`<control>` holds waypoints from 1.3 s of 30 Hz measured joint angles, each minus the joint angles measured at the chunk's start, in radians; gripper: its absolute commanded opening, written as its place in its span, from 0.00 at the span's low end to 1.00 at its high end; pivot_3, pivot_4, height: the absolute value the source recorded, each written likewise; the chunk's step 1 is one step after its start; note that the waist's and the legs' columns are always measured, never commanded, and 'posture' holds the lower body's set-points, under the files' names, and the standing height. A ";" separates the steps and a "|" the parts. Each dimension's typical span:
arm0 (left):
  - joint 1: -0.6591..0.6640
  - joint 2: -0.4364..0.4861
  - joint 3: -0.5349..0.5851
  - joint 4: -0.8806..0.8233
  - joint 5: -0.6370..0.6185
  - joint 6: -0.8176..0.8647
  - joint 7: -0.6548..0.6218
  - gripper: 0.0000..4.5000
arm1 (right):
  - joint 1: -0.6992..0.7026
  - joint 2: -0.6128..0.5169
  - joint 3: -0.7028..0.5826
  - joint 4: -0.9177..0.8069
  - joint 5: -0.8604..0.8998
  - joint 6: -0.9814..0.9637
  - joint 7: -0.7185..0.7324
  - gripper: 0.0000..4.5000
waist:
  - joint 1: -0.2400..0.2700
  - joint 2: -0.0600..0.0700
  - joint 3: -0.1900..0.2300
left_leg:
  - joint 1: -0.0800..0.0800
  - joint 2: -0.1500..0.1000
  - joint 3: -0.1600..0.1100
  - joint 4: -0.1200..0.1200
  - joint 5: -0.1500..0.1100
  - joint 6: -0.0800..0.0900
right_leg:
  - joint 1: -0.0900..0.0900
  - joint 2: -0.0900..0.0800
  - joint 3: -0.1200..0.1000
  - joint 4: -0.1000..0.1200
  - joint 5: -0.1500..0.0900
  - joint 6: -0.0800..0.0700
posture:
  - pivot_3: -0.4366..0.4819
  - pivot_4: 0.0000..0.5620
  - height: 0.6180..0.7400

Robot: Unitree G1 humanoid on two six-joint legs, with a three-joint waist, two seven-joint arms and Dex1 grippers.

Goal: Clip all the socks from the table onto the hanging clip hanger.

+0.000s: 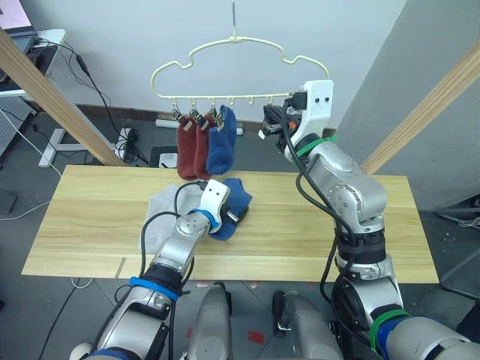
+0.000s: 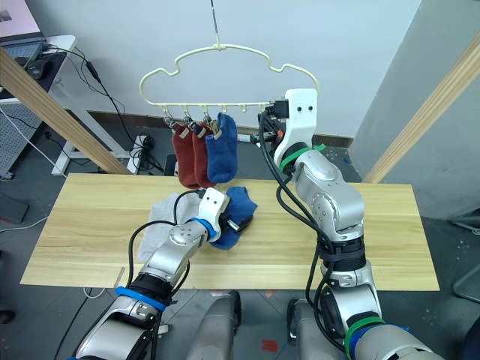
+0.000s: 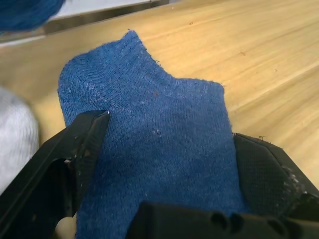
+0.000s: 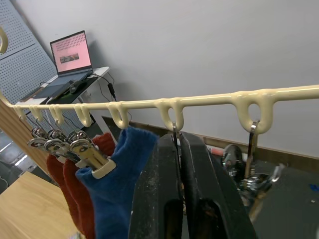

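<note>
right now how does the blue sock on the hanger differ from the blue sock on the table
The hanging blue sock is held by a metal clip on the clip hanger and dangles upright beside two rust red socks. The table blue sock lies flat on the table, unclipped, between the open fingers of the left gripper, next to a grey sock. Both look like the same blue knit ankle sock.

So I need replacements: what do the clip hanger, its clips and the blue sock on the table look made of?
Clip hanger: thin wire with a smooth, glossy pale-yellow coating, probably plastic. Clips: shiny silver metal. Blue sock: soft knit fabric, ribbed cuff, slightly fuzzy.
</note>
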 measured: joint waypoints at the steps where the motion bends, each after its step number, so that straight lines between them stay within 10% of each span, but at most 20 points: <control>1: -0.002 0.000 0.000 0.002 0.011 -0.003 -0.010 0.91 | 0.000 -0.001 0.000 -0.001 0.000 0.002 -0.001 0.00 | 0.000 0.000 0.000 | 0.000 0.000 0.000 0.000 0.000 0.000 | 0.000 0.000 0.000 0.000 0.000 0.001 | 0.64 0.63 1.00; 15: 0.138 -0.027 0.008 -0.150 0.051 0.010 -0.032 0.00 | -0.012 -0.036 -0.022 0.005 0.009 0.024 0.009 0.00 | -0.001 0.000 -0.001 | 0.001 0.000 -0.001 0.001 0.000 0.000 | 0.002 0.000 -0.001 0.000 0.000 0.001 | 0.65 0.59 1.00; 39: 0.223 -0.192 0.131 -0.636 -0.183 -0.006 -0.007 0.00 | -0.173 0.024 -0.372 0.059 0.305 0.452 -0.198 0.00 | 0.005 0.000 -0.001 | 0.000 -0.002 -0.003 0.002 -0.001 0.003 | 0.004 -0.002 -0.002 -0.001 -0.001 0.001 | 0.65 0.60 1.00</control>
